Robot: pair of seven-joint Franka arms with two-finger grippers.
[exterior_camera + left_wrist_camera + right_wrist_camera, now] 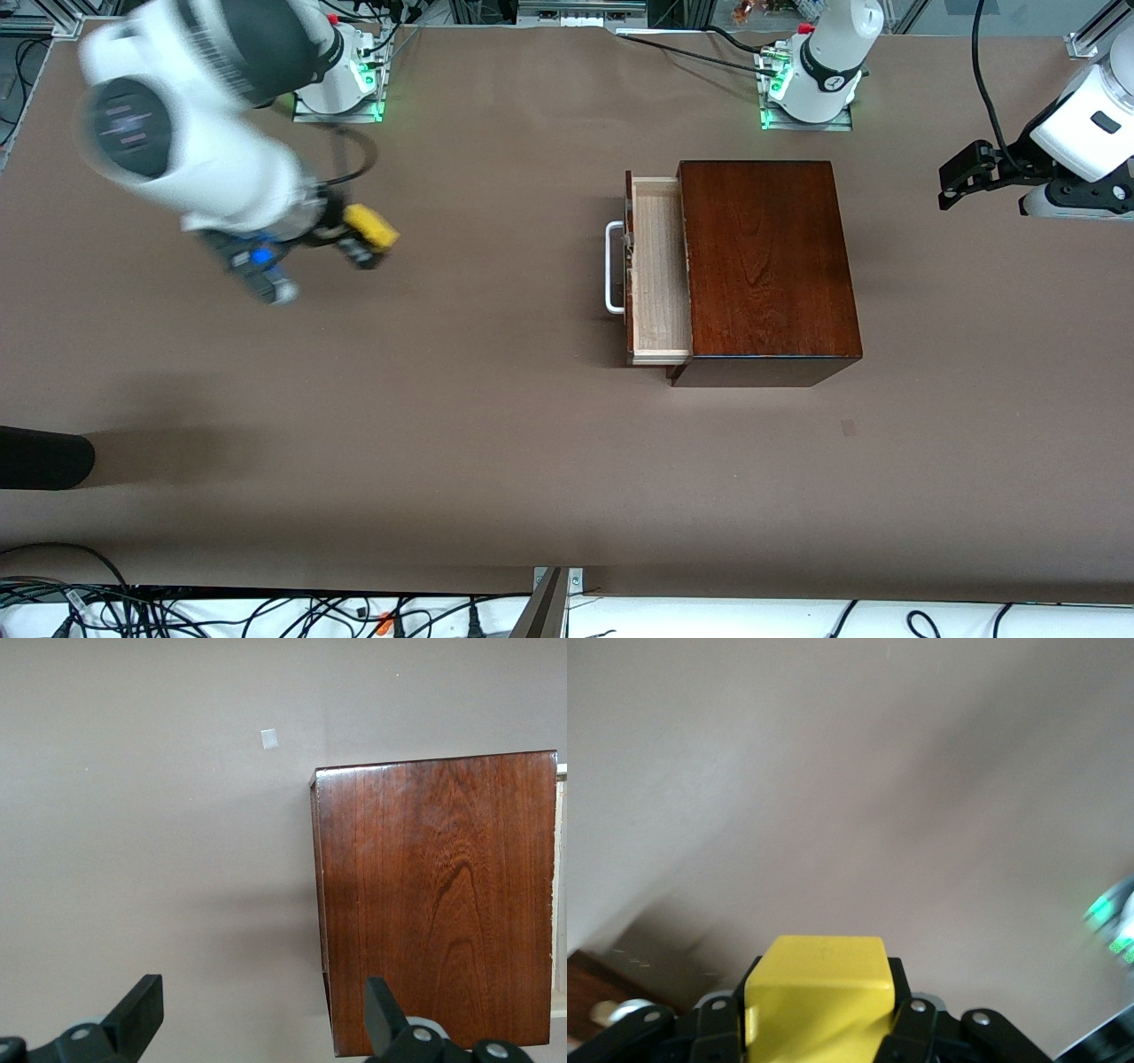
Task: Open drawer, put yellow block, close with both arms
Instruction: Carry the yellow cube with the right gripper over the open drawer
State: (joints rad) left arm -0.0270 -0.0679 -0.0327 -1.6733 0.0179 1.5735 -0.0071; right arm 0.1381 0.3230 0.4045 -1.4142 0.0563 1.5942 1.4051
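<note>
The dark mahogany box (pixel 766 266) stands on the table toward the left arm's end. Its drawer (pixel 660 275) is pulled partway out toward the right arm's end, showing the pale tray and the white handle (pixel 611 266). My right gripper (pixel 359 241) is shut on the yellow block (pixel 372 227) and holds it in the air over bare table toward the right arm's end. The block fills the right wrist view (pixel 819 992) between the fingers (pixel 921 1028). My left gripper (pixel 961 182) is open and empty over the table at the left arm's end. Its wrist view shows the box (pixel 438 895).
A black object (pixel 44 456) juts in at the table's edge at the right arm's end, nearer to the front camera. A small mark (pixel 849 428) lies on the brown table (pixel 496 425) near the box. Cables run along the front edge.
</note>
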